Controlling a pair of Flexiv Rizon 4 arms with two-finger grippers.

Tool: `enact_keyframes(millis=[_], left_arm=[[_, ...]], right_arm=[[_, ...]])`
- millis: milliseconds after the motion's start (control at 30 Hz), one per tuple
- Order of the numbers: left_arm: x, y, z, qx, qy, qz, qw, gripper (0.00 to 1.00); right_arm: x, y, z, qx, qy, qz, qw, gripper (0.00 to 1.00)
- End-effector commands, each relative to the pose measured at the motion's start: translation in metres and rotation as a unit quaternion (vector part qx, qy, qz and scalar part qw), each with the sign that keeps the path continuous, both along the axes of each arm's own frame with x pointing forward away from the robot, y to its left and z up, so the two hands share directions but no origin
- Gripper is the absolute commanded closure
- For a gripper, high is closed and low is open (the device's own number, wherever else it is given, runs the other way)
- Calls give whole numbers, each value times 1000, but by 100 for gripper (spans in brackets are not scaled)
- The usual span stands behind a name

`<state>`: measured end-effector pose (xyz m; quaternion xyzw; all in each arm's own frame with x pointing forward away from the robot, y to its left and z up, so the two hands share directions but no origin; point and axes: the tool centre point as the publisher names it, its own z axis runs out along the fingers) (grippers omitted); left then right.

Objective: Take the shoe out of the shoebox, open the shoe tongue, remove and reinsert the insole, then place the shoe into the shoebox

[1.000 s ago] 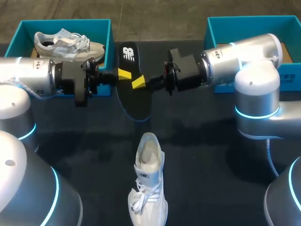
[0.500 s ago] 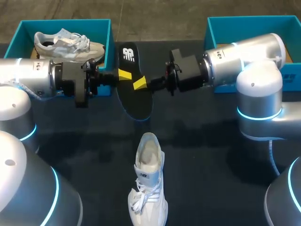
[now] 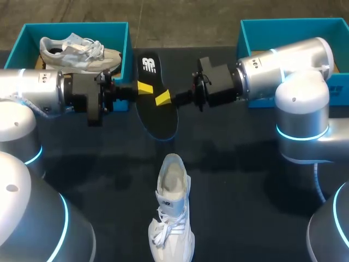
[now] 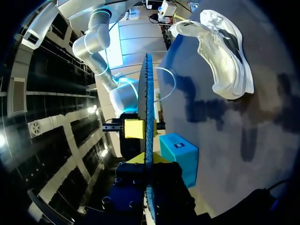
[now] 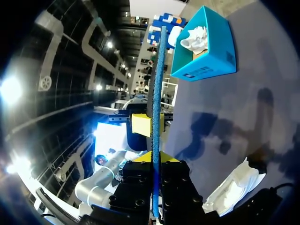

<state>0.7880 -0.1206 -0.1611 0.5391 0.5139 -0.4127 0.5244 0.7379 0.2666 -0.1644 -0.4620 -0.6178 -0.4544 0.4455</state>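
Head view: black insole [image 3: 157, 112] held over the table [image 3: 245, 180], left gripper [image 3: 144, 87] and right gripper [image 3: 162, 98] both clamped on it. White shoe [image 3: 172, 213] stands near the front edge.
Left wrist view: insole [image 4: 148, 103] edge-on, pinched between own fingers.
Right wrist view: insole [image 5: 156, 79] likewise pinched.

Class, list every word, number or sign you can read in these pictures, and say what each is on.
Nothing reads clearly enough to quote.
On the insole: white emblem, no legible wording.
On the shoe tongue: mark too small.
On the right box: side label blurred.
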Motion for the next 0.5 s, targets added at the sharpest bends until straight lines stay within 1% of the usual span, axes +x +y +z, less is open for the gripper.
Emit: enact_keyframes(millis=[33,67,100,200,300,500], left_arm=[[-3,-1,0,2,0,-1,1000,74],[-3,-1,0,3,2,-2,1000,64],[-3,-1,1,3,3,-2,1000,1],[-6,2,1,2,9,-9,1000,0],[-11,9,1,8,15,-14,1000,0],[-24,36,-5,40,42,-18,998,0]], right_arm=[[-1,0,1,-6,-2,-1,1000,100],[-1,0,1,-7,-4,-1,1000,100],[-1,-1,1,-9,-7,-2,1000,100],[-2,-5,-2,-9,-16,-7,1000,100],[-3,-10,-6,-7,-23,-12,1000,100],[-5,-18,-11,-6,-40,-16,999,100]])
